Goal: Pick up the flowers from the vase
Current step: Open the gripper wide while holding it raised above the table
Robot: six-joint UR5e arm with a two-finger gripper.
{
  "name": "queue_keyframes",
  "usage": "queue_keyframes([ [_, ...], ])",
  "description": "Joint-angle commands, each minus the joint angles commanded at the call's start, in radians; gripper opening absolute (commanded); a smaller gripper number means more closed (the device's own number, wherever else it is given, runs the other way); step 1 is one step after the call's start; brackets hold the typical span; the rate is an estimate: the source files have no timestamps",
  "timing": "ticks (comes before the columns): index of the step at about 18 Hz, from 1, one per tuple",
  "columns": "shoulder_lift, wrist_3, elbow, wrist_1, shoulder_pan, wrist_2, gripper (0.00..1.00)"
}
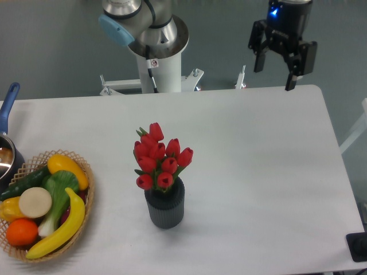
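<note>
A tight bunch of red tulip buds, the flowers [159,158], stands upright in a short dark grey ribbed vase [166,208] near the middle of the white table [258,172]. My gripper [274,78] hangs open high above the table's far right edge, well away from the flowers, with nothing between its black fingers [291,80]. The stems are hidden inside the vase.
A wicker basket [85,172] with banana, orange and vegetables sits at the front left. A blue-handled pot [7,114] is at the left edge. The arm's white base [157,63] stands behind the table. A black object [358,246] lies at the lower right.
</note>
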Motion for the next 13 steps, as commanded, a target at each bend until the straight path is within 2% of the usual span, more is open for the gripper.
queue_keyframes([
  [4,0.017,-0.121,-0.028,0.014,0.002,-0.057,1.00],
  [9,0.026,-0.352,-0.104,0.136,-0.002,-0.188,1.00],
  [11,0.026,-0.436,-0.124,0.182,-0.002,-0.244,1.00],
  [13,0.035,-0.526,-0.127,0.219,-0.011,-0.252,1.00],
])
